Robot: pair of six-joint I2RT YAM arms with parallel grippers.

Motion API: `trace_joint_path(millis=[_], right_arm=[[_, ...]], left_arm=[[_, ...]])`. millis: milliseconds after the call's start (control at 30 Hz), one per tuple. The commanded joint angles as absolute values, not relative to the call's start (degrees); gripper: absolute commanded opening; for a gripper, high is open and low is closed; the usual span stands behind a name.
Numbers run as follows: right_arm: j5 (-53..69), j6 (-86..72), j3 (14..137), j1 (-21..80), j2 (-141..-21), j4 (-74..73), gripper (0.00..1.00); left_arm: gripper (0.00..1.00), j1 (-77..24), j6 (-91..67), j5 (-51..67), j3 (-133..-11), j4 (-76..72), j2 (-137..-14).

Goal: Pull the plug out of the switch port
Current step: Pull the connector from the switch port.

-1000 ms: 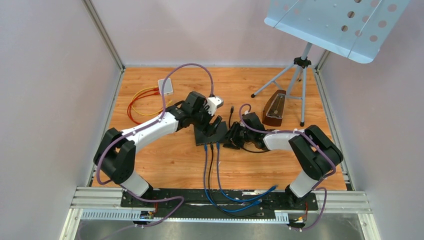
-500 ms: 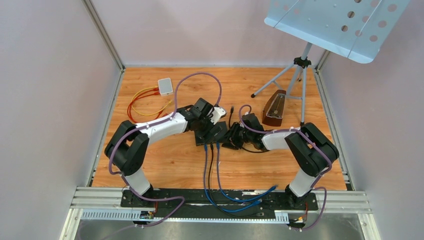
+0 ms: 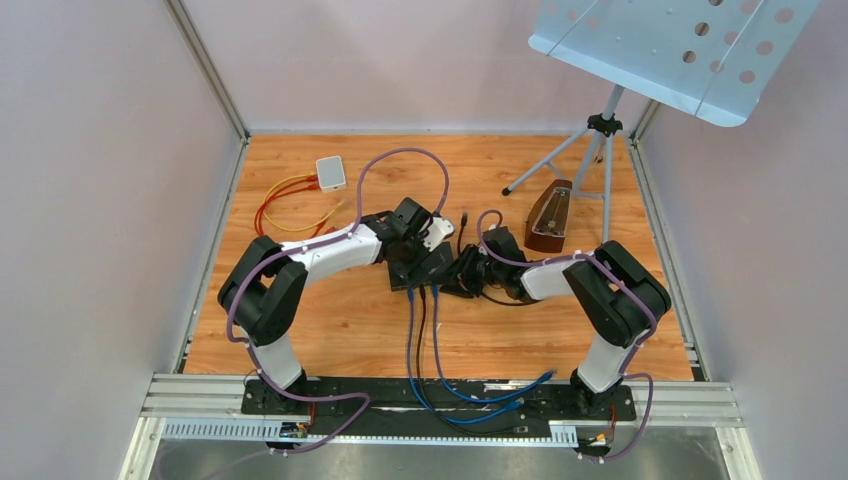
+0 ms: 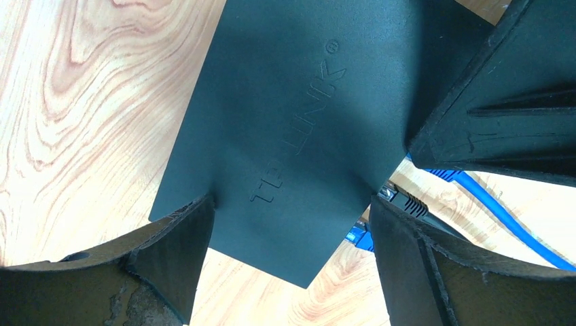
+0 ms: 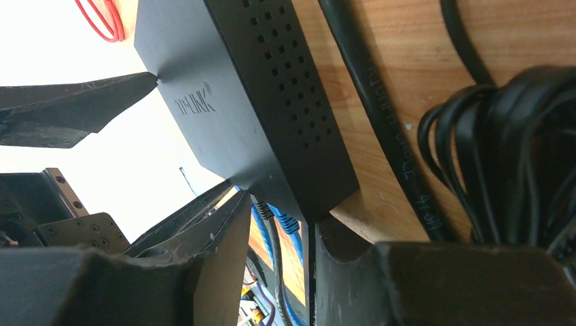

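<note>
**Item:** switch [image 4: 285,122], black, probably light and prone to sliding. It is lying flat on the desk [image 4: 81,102] between the left claw's [image 4: 292,204] jaws, which are standing wide apart along its sides.

**Plugs:** black plug [image 4: 402,199] and blue plug [image 4: 358,236] are sitting in ports just beside the right claw [image 5: 299,227]. Its jaws are standing close together, and whether they are gripping anything cannot be told.

**Handling:** the plug is likely small, rigid and latched. Pinching its body, not the limp cable [image 4: 502,224], seems advisable.
</note>
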State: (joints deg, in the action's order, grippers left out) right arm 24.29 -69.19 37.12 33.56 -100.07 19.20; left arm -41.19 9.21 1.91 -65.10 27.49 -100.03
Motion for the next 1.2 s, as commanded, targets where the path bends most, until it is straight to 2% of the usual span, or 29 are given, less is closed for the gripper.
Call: trace_joint_path(millis=[0,233,633,867,1033,1167], right_arm=[[21.9,-69.7,37.5,34.2,-101.2,20.4,0.33],[20.1,-69.8,36.2,35.6,-100.2,23.2,0.38],[19.5,-69.9,35.5,36.0,-100.0,23.8,0.42],[18.4,-70.0,36.5,36.3,-101.0,22.4,0.39],[18.7,-68.8,35.0,36.9,-102.5,26.5,0.37],[17.6,-70.0,32.0,37.3,-102.7,31.9,0.39]], left_arm=[[0.9,-41.6,10.3,0.3,-66.1,28.5,-100.7],[0.94,-41.7,10.9,2.0,-65.2,28.5,-97.0],[0.98,-41.9,11.8,0.4,-66.7,30.8,-98.5],[0.93,-41.9,11.1,-1.1,-67.0,30.9,-102.5],[0.9,-42.0,9.8,-0.4,-66.5,30.7,-102.3],[0.88,-42.4,9.5,0.5,-66.0,31.1,-102.3]])
